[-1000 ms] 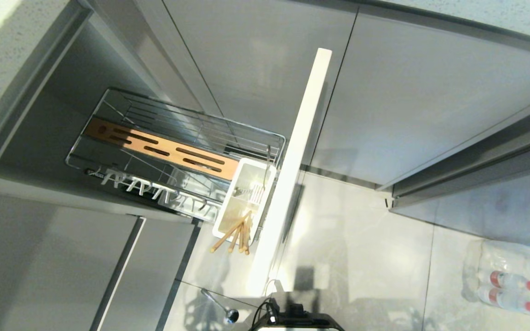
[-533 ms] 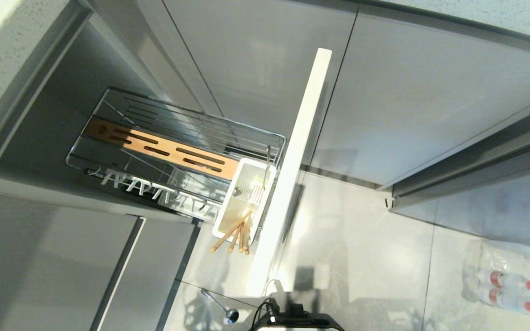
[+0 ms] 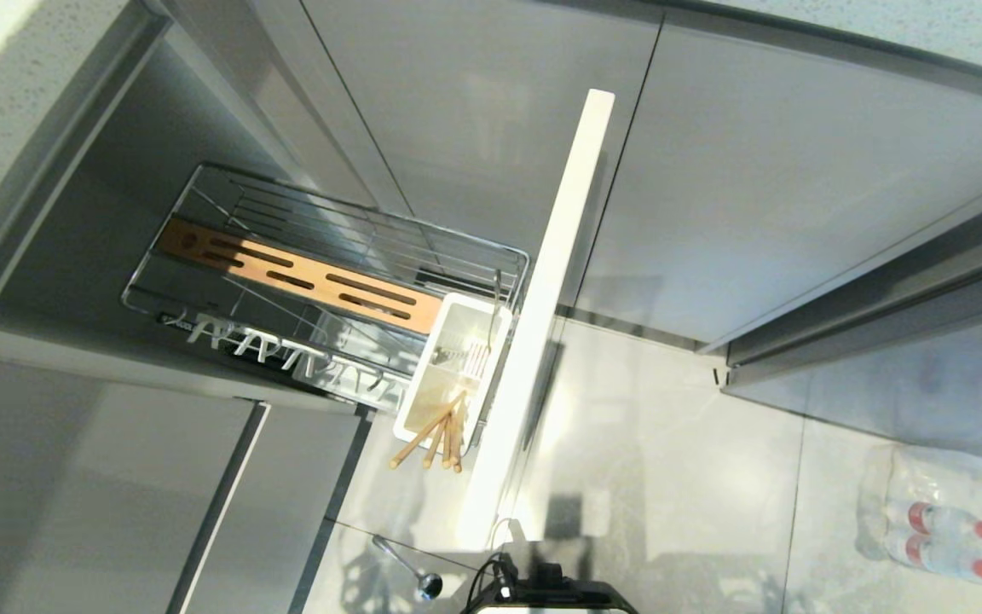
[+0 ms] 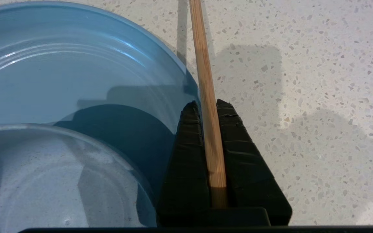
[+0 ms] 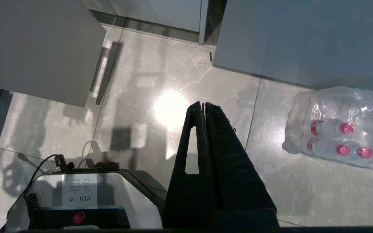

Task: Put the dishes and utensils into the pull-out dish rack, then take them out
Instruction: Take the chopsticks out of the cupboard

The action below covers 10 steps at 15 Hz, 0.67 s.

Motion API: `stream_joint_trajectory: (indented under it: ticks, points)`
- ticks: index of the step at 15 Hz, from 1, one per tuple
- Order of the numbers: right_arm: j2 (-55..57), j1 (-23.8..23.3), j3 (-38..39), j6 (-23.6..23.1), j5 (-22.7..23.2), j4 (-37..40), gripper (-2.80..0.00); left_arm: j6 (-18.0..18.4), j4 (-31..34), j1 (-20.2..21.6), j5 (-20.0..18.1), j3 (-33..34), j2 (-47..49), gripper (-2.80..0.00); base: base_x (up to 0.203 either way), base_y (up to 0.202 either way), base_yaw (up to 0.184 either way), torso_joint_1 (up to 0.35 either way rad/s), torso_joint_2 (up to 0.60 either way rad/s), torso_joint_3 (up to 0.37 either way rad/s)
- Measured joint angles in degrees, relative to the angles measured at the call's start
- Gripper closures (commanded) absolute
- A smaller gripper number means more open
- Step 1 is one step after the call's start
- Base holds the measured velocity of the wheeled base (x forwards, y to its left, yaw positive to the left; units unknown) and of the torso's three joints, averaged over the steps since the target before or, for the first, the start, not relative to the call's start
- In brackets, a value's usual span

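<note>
Left gripper [image 4: 208, 108]: jaws pinched narrow on a single wooden chopstick [image 4: 206, 77], which runs out between the two black fingers toward 12 o'clock in the left wrist view, over a speckled countertop [image 4: 303, 97]. The grip sits near one end of the stick; the rest projects well past the fingertips.

At 9 o'clock of the gripper lies the light-blue plate [image 4: 76, 64], with the grey-blue bowl [image 4: 44, 174] apparently resting on it, at 8 o'clock. The chopstick passes just beside the plate's rim; contact cannot be told.

Head view: the pull-out dish rack [image 3: 329, 281] stands open and holds neither plate nor bowl. Its white caddy [image 3: 457, 358] holds more chopsticks [image 3: 436, 439], their ends sticking out toward 7 o'clock. A spoon [image 3: 410, 567] lies on the floor at 6 o'clock of the caddy.

Right gripper [image 5: 204, 106]: fingers closed together, empty, hanging over the floor near a pack of bottles [image 5: 338, 136].

Handling judgement: the chopstick is light, stiff and smooth, so it likely pivots or slides in a pinch. Held near one end, the long free part may swing. A hold nearer mid-length would steady it. The plate and bowl look breakable; keep the stick tip away from them.
</note>
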<state>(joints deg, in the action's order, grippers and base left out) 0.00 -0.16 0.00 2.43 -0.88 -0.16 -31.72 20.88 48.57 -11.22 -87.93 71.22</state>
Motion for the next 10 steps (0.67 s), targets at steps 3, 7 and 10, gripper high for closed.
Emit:
stream_joint_trajectory:
  ticks: [3, 7, 10]
  points:
    - [0.00, 0.02, 0.00, 0.01, 0.00, 0.00, 0.00, -0.06, 0.26, 0.00, 0.02, -0.58, 0.15, -2.80, 0.000, 0.000, 0.000, 0.000, 0.00, 0.000]
    - [0.00, 0.00, 0.00, 0.01, 0.00, 0.00, 0.00, -0.06, 0.29, 0.00, 0.11, -1.81, 0.05, -2.80, 0.000, 0.000, 0.000, 0.000, 0.00, 0.000]
    - [0.00, 0.00, 0.00, 0.00, 0.00, 0.00, 0.00, 0.02, 0.15, 0.00, 0.11, -3.48, -1.03, -2.80, 0.000, 0.000, 0.000, 0.000, 0.00, 0.000]
